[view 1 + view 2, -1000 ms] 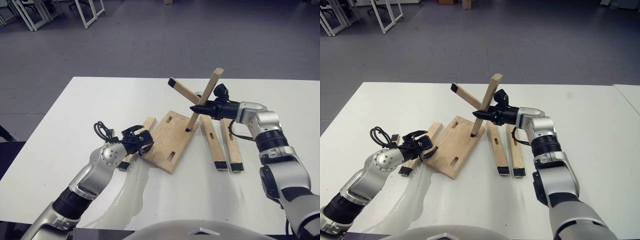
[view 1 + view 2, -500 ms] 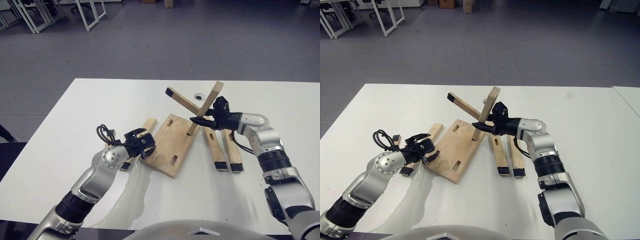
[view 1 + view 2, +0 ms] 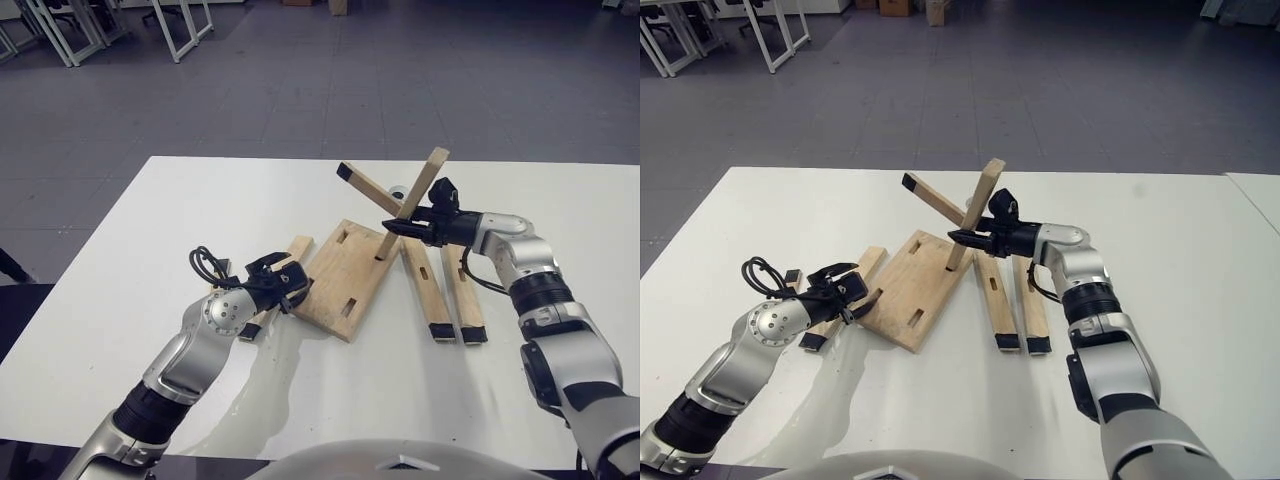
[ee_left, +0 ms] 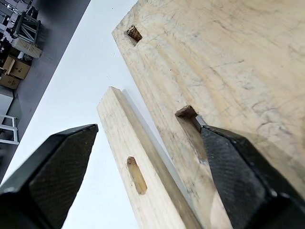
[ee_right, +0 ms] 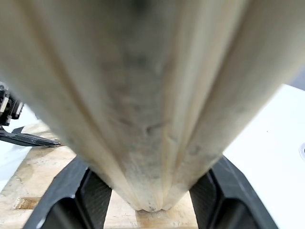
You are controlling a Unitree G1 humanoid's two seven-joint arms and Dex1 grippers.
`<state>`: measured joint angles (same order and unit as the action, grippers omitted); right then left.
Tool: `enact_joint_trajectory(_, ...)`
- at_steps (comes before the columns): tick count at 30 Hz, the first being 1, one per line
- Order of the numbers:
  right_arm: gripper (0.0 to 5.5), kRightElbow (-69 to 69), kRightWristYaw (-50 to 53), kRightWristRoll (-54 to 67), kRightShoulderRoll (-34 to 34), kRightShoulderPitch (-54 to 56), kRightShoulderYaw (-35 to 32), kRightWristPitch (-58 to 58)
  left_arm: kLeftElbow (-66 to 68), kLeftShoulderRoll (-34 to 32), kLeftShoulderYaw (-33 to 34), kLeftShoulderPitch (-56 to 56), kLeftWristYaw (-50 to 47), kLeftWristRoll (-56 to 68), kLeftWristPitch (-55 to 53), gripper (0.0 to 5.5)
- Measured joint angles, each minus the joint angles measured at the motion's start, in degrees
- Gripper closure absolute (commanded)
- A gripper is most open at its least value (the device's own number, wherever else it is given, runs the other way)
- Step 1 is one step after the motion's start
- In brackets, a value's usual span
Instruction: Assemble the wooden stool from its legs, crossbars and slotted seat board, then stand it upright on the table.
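While your right claw (image 3: 395, 226) is clamping the crossed pair at its crossing, the upright leg (image 3: 426, 174) is leaning with its lower end at a slot of the seat board (image 3: 335, 285), just below and ahead of the fingertips. The black-tipped bar (image 3: 368, 187) is angling up beyond them. You are seating that end, I judge, so be straightening the leg over the slot before pressing. Pushing at a slant is risking a jam or a sliding board. Your left claw (image 3: 288, 285) is standing with its fingers (image 4: 52, 167) apart, straddling the board's edge and the loose leg (image 3: 297, 250) lying right alongside it. Closing there on the board alone would be steadying it. Counting up, you are working with one seat board, two pieces in the crossed pair, two flat legs (image 3: 425, 290) lying side by side just behind and below the right claw, and two beside the left claw
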<state>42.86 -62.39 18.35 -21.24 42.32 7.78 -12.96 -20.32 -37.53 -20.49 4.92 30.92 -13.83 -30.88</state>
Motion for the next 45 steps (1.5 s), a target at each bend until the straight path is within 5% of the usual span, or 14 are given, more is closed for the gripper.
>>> enact_joint_trajectory(25, 3.47, -1.3, -3.4, -0.6, -1.4, 1.5, -0.4, -5.9, 1.0, 0.9, 0.1, 0.2, 1.1, -0.7, 1.1, 1.51)
enact_joint_trajectory(35, 1.4, -15.2, -2.6, 0.6, -1.8, 0.4, -1.5, -14.2, 1.1, 1.2, 0.2, 0.2, 1.1, -1.1, 1.2, 1.51)
enact_joint_trajectory(45, 1.34, -6.3, -0.5, -4.7, -4.6, -1.8, -1.1, -10.1, 1.1, 1.5, 0.4, 0.2, 1.1, -1.1, 1.0, 1.51)
